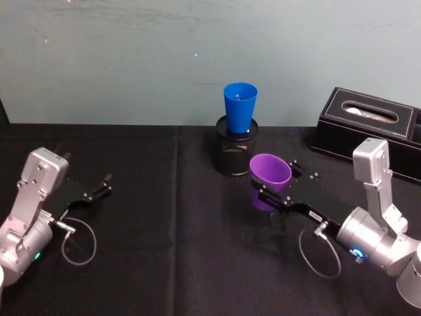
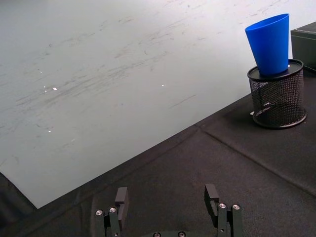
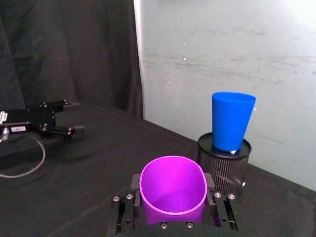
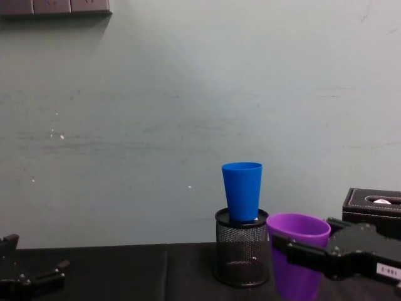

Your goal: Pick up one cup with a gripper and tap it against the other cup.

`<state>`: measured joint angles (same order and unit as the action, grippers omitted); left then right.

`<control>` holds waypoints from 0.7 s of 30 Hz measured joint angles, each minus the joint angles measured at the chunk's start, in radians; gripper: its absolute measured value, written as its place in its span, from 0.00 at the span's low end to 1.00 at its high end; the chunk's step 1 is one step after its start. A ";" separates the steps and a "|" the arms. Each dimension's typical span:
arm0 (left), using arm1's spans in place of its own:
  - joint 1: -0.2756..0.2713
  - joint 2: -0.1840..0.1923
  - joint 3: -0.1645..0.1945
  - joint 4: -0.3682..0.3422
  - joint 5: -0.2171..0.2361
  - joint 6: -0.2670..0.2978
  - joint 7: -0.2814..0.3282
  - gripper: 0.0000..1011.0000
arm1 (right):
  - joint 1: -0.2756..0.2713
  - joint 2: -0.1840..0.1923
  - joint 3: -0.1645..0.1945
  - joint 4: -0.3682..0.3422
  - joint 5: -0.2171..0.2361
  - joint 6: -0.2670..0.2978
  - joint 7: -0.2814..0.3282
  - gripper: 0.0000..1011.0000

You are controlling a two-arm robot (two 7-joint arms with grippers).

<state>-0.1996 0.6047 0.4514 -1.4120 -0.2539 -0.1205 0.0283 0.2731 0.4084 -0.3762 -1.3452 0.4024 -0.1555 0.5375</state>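
Note:
My right gripper (image 1: 271,195) is shut on the purple cup (image 1: 269,180), holding it upright a little above the black cloth, its rim squeezed oval between the fingers (image 3: 129,198). The purple cup (image 3: 173,191) sits just in front and to the right of the blue cup (image 1: 239,106), with a gap between them. That blue cup (image 4: 242,191) stands upright on top of an upside-down black wire-mesh pen holder (image 1: 236,153) near the back wall. At the table's left, my left gripper (image 1: 100,186) rests open and holds nothing.
A black tissue box (image 1: 370,130) stands at the back right, behind my right arm. Loose cables loop on the cloth beside each wrist. The pale wall rises right behind the pen holder (image 2: 278,97).

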 joint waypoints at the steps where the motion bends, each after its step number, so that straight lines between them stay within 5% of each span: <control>1: 0.000 0.000 0.000 0.000 0.000 0.000 0.000 1.00 | -0.001 -0.001 -0.001 0.002 -0.001 -0.001 0.000 0.72; 21: 0.000 0.000 0.000 0.000 0.000 0.000 0.000 1.00 | -0.016 -0.008 0.000 0.064 -0.003 -0.014 0.016 0.72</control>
<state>-0.1995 0.6047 0.4514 -1.4120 -0.2539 -0.1205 0.0283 0.2571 0.4005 -0.3757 -1.2813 0.3995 -0.1699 0.5535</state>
